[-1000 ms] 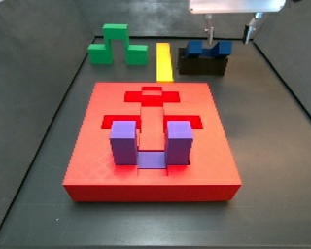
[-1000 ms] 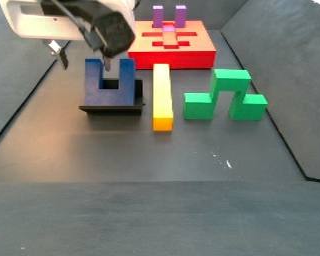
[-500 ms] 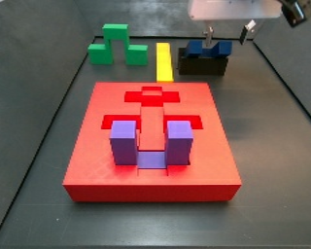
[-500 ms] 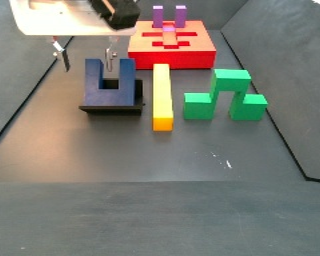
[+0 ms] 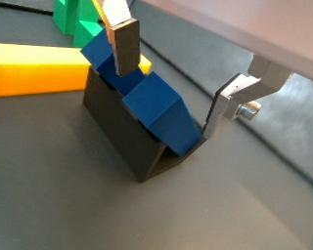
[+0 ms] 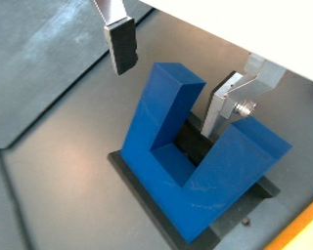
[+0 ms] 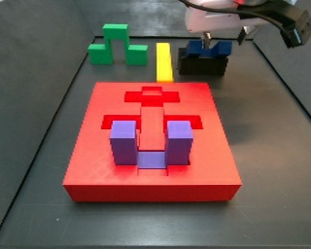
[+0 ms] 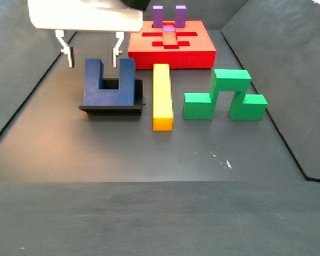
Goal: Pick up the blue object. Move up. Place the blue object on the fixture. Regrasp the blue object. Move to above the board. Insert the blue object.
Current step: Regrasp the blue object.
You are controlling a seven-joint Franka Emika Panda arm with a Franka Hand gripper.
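Observation:
The blue object [image 8: 109, 80] stands prongs up on the black fixture [image 8: 109, 106], at the far end of the floor beyond the red board [image 7: 152, 146]. My gripper [image 8: 91, 50] hangs over it, open. In both wrist views the fingers [image 6: 120, 44] straddle one prong of the blue object [image 6: 166, 112] without touching it, and one finger [image 6: 229, 103] reaches into the gap between the prongs. The gripper [image 5: 168, 98] shows the same wide spread over the blue object [image 5: 156, 98] and the fixture [image 5: 133, 137]. In a side view the gripper [image 7: 224, 39] covers part of the blue object [image 7: 205, 49].
A yellow bar [image 8: 162, 95] lies beside the fixture, with a green stepped block [image 8: 224, 95] past it. A purple U-shaped block [image 7: 151, 143] sits in a recess of the board. Dark walls [image 8: 29, 90] close in the floor near the fixture.
The hand has turned over the blue object, and its fingers now stand on either side of one prong. The blue object and the fixture have not moved.

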